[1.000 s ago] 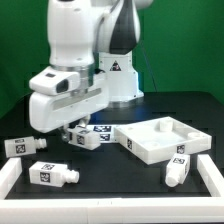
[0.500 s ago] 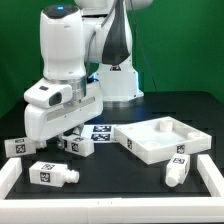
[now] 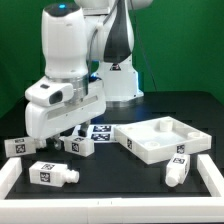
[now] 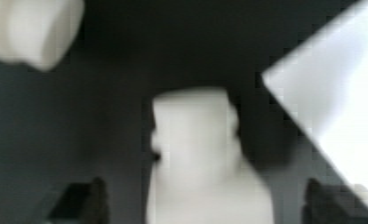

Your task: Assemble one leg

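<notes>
My gripper (image 3: 63,134) hangs low over the table, just above a white leg (image 3: 81,146) that lies beside the marker board. In the wrist view the gripper (image 4: 202,202) is open. Its dark fingertips (image 4: 74,200) stand on either side of that blurred white leg (image 4: 199,140) with gaps between, not touching it. A second leg (image 3: 22,146) lies at the exterior view's left and a third (image 3: 54,172) lies in front. A further one (image 3: 178,170) lies at the right by the white tabletop (image 3: 160,138). Another white piece (image 4: 33,35) shows blurred in the wrist view.
The marker board (image 3: 103,129) lies flat behind the gripper. A white border wall (image 3: 110,210) runs along the front, with side walls (image 3: 213,170) at the left and right. The robot base (image 3: 118,80) stands at the back. The tabletop's edge (image 4: 335,95) shows in the wrist view.
The arm came down slightly over the leg by the marker board. In the last half second it barely moved. Only the leg under the gripper has shifted slightly.
</notes>
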Tool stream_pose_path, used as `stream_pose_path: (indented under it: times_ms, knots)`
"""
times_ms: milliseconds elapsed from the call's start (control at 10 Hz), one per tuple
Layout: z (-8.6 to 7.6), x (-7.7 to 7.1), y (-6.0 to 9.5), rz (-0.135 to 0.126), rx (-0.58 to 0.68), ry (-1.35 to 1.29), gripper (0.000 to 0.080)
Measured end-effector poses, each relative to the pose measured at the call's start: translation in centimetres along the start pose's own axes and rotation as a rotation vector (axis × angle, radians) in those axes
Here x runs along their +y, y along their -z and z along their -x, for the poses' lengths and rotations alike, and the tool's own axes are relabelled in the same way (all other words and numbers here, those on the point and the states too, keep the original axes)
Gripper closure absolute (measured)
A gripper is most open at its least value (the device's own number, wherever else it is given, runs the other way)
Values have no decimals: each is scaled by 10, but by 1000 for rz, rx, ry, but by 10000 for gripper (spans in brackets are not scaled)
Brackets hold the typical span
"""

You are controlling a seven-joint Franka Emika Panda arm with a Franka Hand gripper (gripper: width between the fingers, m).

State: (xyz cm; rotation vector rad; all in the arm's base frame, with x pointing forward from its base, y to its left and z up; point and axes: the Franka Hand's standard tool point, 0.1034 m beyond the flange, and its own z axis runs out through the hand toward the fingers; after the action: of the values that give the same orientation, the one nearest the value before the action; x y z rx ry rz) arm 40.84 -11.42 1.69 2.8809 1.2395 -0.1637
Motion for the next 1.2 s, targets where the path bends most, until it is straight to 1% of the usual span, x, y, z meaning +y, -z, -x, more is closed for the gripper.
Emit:
stream_pose_path:
  times_ms: [100,200,300,400,500,600,700,800,1000,1200]
  knots:
    - [-20,-4,16,4,-4,-43,177]
    - [-40,-11,30,3,-12,-125,156]
    - [-67,-17,44,3,-25,-185,156]
    - [-96,-18,58,9,-39,-270,156]
    - [-104,-4,79,3,-52,-371,151]
    - [-124,8,94,29,-30,-498,150]
    - [-152,11,96,39,-33,-600,150]
    - [-167,19,101,48,-25,-599,150]
    - [-161,18,98,45,-26,-581,150]
    - [-162,17,98,45,-26,-579,150]
